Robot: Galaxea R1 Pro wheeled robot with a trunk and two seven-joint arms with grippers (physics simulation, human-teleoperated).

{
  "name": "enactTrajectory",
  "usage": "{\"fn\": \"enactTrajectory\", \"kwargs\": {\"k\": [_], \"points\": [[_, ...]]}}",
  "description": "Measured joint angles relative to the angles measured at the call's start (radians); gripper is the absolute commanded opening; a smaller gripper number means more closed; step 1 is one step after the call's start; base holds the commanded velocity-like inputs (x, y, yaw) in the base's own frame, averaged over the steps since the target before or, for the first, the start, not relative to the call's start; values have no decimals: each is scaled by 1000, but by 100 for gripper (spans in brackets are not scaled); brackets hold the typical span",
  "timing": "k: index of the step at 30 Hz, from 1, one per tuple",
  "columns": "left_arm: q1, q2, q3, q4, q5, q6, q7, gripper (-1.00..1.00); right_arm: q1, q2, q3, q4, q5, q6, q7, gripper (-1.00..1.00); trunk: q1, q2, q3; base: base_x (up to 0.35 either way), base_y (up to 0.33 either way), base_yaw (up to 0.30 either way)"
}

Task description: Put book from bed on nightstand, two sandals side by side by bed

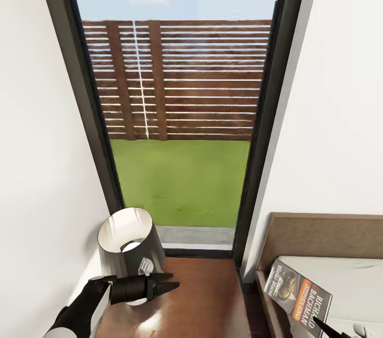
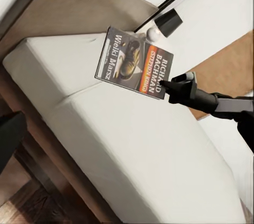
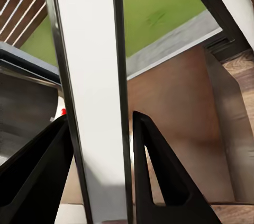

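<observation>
Two grippers are at work beside a tall dark-framed window (image 1: 175, 114) that looks out on green lawn and a brown slatted fence. In the head view, the left gripper (image 1: 169, 285) hangs over the glossy brown top of the nightstand (image 1: 207, 301), just in front of a dark drum-shaded lamp (image 1: 130, 245) standing at the nightstand's back left corner; its black fingers stand apart with nothing between them, so it reads as open and empty. The right gripper (image 2: 168, 84) has the book (image 2: 135, 61) pinched by its edge, fingers clamped on the side bearing the orange band and the white lettering "RICHARD BACHMAN". In the left wrist view the book is held tilted above the pale mattress of the bed (image 2: 132, 144), near the bed's head end, clear of the surface apart from the shadow it throws there. In the head view the book (image 1: 298, 293) sits at the lower right, over the mattress corner beside the brown headboard (image 1: 324, 237), to the right of the nightstand. In the right wrist view the two black fingers (image 3: 159, 176) close on the book's thin white page edge (image 3: 90, 102), with the nightstand top and window sill beyond.
</observation>
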Motion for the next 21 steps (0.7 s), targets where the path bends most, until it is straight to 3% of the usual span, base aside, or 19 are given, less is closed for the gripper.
{"fn": "enactTrajectory", "kwargs": {"k": [9, 13, 18, 21], "points": [[-1, 0, -1, 4, 11, 3, -20, 100, 0, -1, -1, -13, 4, 9, 10, -100, 0, 0, 0, 0, 0, 0], [-1, -1, -1, 5, 12, 2, -20, 100, 0, -1, 1, -17, 5, 35, 54, -100, 0, 0, 0, 0, 0, 0], [-1, -1, 0, 7, 12, 1, -13, 100, 0, -1, 0, -32, 9, 152, 99, -100, 0, 0, 0, 0, 0, 0], [-1, -2, 0, 7, 12, 0, -11, 100, -1, 0, -1, -98, 7, 250, 107, -100, 0, 0, 0, 0, 0, 0]]}}
